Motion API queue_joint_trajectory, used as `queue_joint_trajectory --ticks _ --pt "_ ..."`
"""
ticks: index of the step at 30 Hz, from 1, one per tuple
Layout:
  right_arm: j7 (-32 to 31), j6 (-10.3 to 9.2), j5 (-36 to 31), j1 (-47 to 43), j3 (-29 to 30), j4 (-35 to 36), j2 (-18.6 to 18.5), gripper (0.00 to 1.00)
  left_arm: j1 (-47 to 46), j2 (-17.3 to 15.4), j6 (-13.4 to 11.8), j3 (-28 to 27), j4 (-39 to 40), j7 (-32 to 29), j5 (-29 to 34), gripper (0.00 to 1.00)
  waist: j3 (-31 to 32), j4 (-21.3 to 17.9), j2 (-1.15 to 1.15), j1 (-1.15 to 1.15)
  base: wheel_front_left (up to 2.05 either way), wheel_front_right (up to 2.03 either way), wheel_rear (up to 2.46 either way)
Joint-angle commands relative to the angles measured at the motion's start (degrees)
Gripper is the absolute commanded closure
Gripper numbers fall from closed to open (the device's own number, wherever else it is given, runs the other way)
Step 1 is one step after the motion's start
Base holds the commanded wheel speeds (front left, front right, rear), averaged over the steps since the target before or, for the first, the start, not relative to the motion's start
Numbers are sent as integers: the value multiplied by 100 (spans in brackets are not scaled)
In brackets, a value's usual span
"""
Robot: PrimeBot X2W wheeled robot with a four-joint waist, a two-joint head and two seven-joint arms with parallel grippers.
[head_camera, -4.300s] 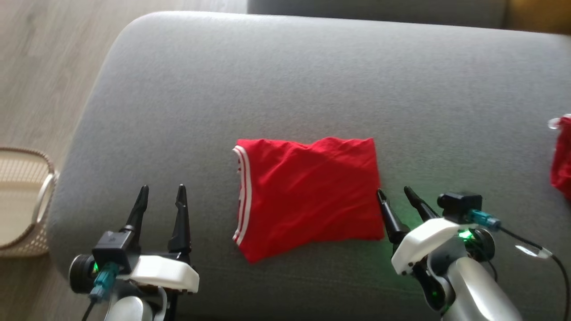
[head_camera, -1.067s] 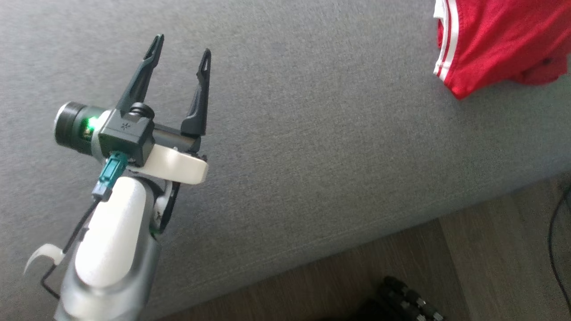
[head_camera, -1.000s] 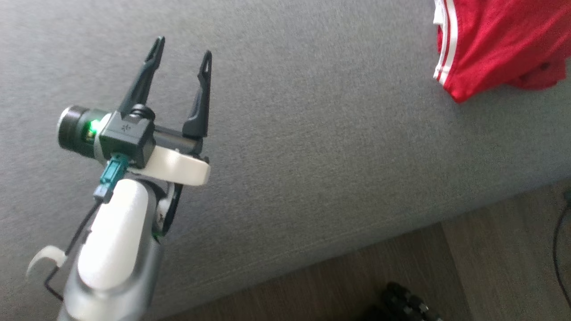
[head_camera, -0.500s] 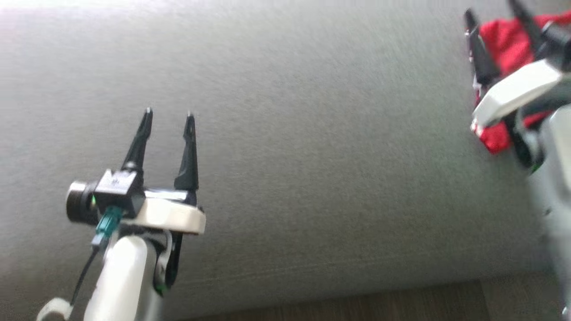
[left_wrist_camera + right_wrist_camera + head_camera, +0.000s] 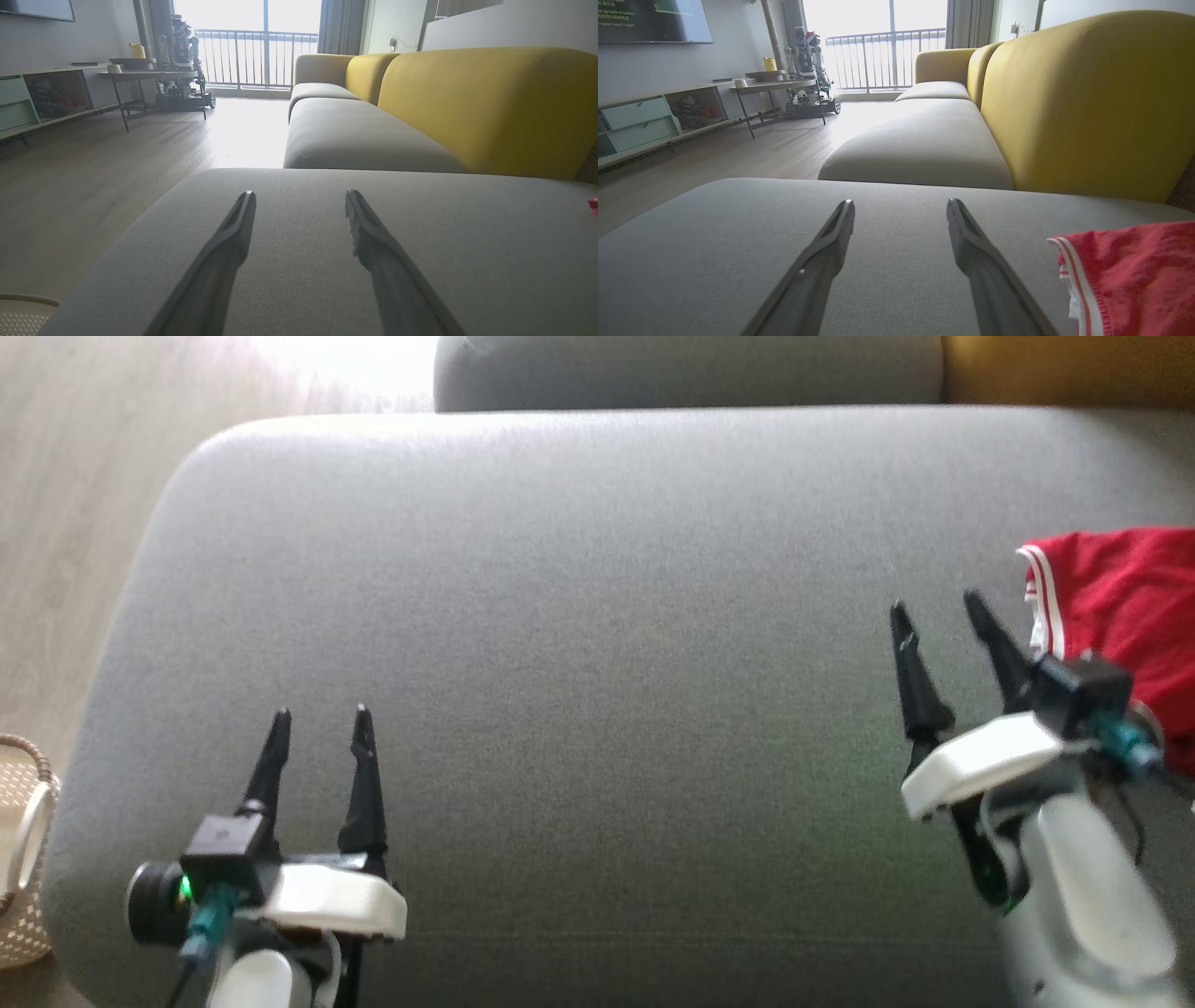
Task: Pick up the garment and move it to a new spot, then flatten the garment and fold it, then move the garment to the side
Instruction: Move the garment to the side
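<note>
Left hand (image 5: 322, 712) and right hand (image 5: 936, 601) wide, empty; red garment (image 5: 1120, 607), perhaps folded, on grey cushion (image 5: 579, 616).

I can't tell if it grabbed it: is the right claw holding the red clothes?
No, the right gripper is open and empty; the red garment lies beside it.

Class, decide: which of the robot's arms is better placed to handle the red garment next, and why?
Right. The right gripper hovers open just beside the red garment at the right end of the grey cushion, while the left gripper, also open, sits far across it.
</note>
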State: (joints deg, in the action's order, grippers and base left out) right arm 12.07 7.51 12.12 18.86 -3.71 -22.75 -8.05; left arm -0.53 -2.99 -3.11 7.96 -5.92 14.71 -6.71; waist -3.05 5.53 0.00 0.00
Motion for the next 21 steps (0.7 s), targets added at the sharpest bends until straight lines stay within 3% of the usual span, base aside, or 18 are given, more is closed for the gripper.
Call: queue_joint_trajectory --ticks 1,12,21 --pt "98 -2 -43 -133 45 242 207 0 -39 2 -42 -204 137 29 94 0 208 80 0 0 0 0 0" --pt "236 -2 -318 -832 235 489 508 0 279 10 -207 -218 204 29 87 0 390 44 0 0 0 0 0" --pt "278 -2 3 -953 124 491 516 0 277 11 -292 -213 241 29 -15 0 394 -61 0 0 0 0 0"
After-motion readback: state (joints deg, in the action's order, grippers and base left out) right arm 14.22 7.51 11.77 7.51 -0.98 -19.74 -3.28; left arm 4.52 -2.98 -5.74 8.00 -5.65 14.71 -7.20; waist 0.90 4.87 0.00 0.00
